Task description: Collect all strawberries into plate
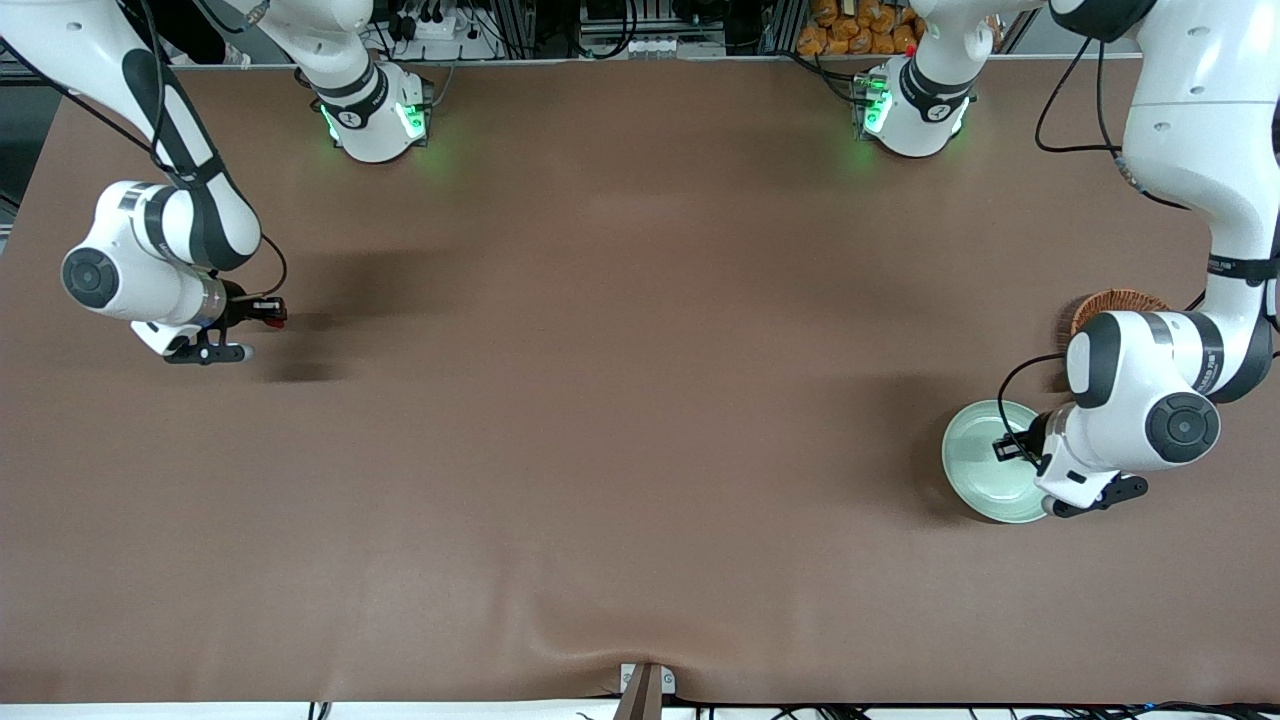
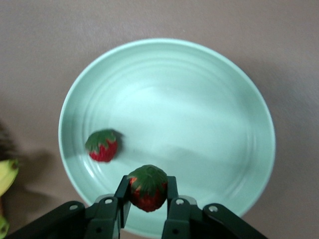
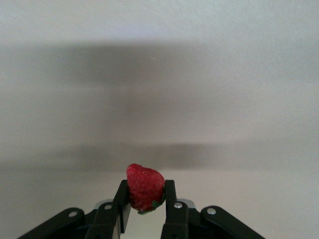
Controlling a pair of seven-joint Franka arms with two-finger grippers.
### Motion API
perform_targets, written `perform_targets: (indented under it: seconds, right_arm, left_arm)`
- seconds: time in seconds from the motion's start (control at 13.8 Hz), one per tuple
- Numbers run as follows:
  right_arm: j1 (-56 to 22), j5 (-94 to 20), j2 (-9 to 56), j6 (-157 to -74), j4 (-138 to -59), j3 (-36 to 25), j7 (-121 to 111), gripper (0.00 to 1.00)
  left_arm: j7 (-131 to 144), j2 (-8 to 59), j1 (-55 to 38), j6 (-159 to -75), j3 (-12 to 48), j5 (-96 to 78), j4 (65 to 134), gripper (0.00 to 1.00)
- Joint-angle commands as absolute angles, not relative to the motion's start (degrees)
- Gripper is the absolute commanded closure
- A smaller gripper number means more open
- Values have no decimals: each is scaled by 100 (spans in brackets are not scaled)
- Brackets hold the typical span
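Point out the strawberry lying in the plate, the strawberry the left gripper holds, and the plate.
Strawberry lying in the plate (image 2: 103, 146), left wrist view, on its red flesh.
Strawberry held by the left gripper (image 2: 147, 188), left wrist view, on its middle, below the leafy top.
Plate (image 2: 199, 114), left wrist view, on its bare floor.

We see a brown table cover (image 1: 640, 400) filling the view, slightly rippled toward six o'clock, where a small metal bracket (image 1: 646, 684) sits at its edge. At about three o'clock a brown wicker basket (image 1: 1120, 300) stands on the cover, partly hidden. A yellow-green banana (image 2: 6, 174) shows only in part. Up at one o'clock, off the table, we make out a heap of orange packets (image 1: 860, 25); near eleven o'clock, a white power strip (image 1: 440, 25).
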State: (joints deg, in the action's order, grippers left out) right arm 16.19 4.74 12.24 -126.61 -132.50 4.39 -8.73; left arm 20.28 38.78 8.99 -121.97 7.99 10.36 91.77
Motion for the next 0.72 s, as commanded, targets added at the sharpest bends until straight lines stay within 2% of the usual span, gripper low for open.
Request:
perform_targets:
  seconds: [0.0, 0.07, 0.14, 0.22, 0.65]
  right_arm:
    - [1240, 36, 1107, -11789, -12641, 422, -642, 100]
    - [1091, 9, 1116, -11595, -12491, 431, -398, 100]
    - [881, 0, 1116, -11488, -12385, 431, -82, 100]
    - [653, -70, 1116, -11453, -12332, 431, 269, 100]
    - [-736, -728, 1195, -10890, -11559, 422, 2597, 100]
  left_arm:
    - [2004, 3999, 923, -12418, 861, 1213, 9132, 100]
    - [2004, 4025, 923, -12454, 861, 1204, 9123, 93]
    - [2004, 4034, 932, -12463, 861, 1204, 9123, 35]
    - [1926, 4025, 932, -12463, 861, 1213, 9140, 0]
    - [1863, 3719, 879, -12332, 923, 1213, 9202, 0]
